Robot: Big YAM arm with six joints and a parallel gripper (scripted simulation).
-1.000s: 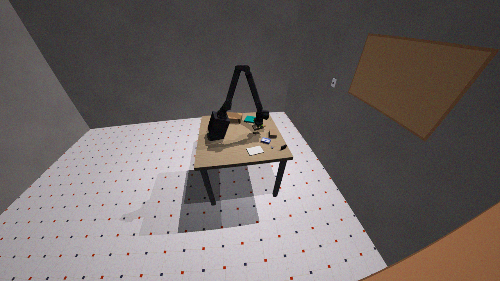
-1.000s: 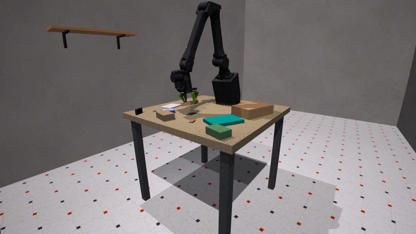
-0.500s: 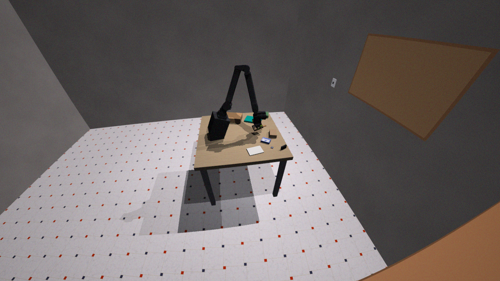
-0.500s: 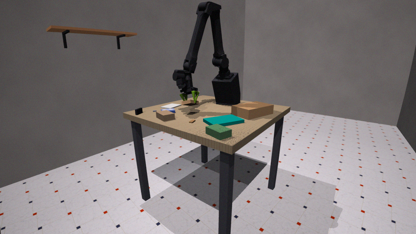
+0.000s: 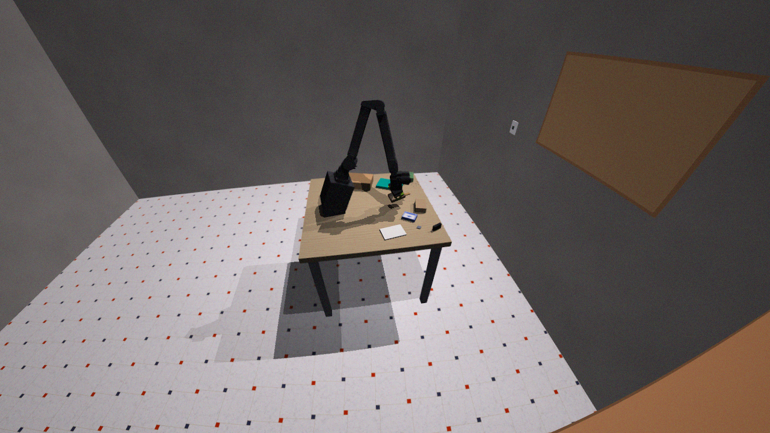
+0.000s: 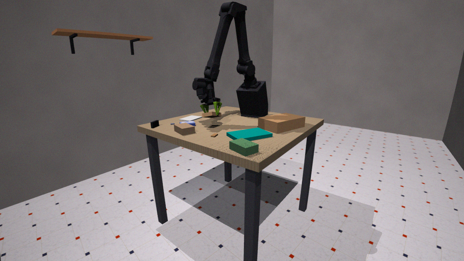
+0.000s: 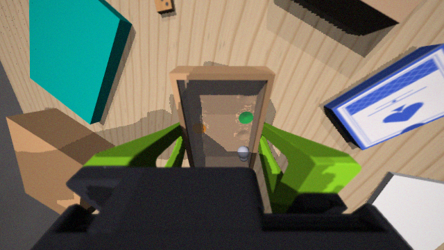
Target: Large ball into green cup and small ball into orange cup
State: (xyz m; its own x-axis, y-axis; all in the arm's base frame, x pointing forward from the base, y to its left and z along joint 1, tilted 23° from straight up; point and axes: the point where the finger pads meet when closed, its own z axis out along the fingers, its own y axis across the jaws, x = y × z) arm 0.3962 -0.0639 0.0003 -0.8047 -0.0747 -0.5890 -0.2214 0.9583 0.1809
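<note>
My gripper [image 7: 221,125] [image 6: 210,108] [image 5: 397,192] is shut on the wooden puzzle [image 7: 222,74] [image 6: 207,114], a small shallow wooden box. The green fingers clamp its two long sides and hold it tilted a little above the table [image 6: 207,145] [image 5: 344,242]. In the wrist view the green cup [image 7: 245,117] sits right of the middle and shows no ball in it. The orange cup [image 7: 199,128] sits at the left wall in shadow. One pale ball rests at the puzzle's near right corner. I cannot see a second ball.
A teal slab [image 7: 69,52] [image 6: 249,133], a green block [image 6: 243,146] and a cardboard box [image 6: 281,121] [image 7: 45,153] lie on one side. A blue card box [image 7: 392,101], a white pad [image 7: 413,208] [image 5: 393,231], a brown block [image 6: 184,128] and a small black object [image 6: 154,123] lie on the other.
</note>
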